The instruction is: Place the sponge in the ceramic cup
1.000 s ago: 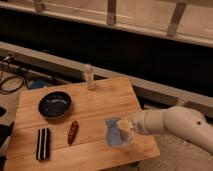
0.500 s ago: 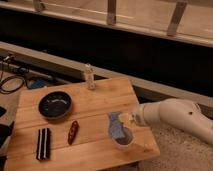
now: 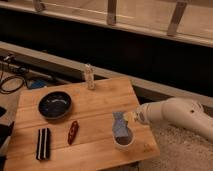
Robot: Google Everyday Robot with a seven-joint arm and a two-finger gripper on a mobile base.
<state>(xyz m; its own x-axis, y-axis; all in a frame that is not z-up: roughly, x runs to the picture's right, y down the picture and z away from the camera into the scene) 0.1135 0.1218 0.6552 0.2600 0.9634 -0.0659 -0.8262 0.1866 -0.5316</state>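
Note:
The light-blue sponge (image 3: 119,125) stands upright near the front right of the wooden table (image 3: 95,100). Its lower end hangs above the small whitish ceramic cup (image 3: 123,142). My gripper (image 3: 133,118) reaches in from the right on a white arm (image 3: 175,112). It is level with the sponge's upper part and holds the sponge by its right edge, just above the cup.
A wide dark bowl (image 3: 55,105) sits at the table's left. A red oblong item (image 3: 73,132) and a black-and-white striped block (image 3: 43,143) lie at the front left. A small bottle (image 3: 89,76) stands at the back edge. Cables lie on the floor at left.
The arm has moved a little toward the back of the table. The sponge was already held up in the gripper and is now upright over the cup. It has barely moved in the last half second.

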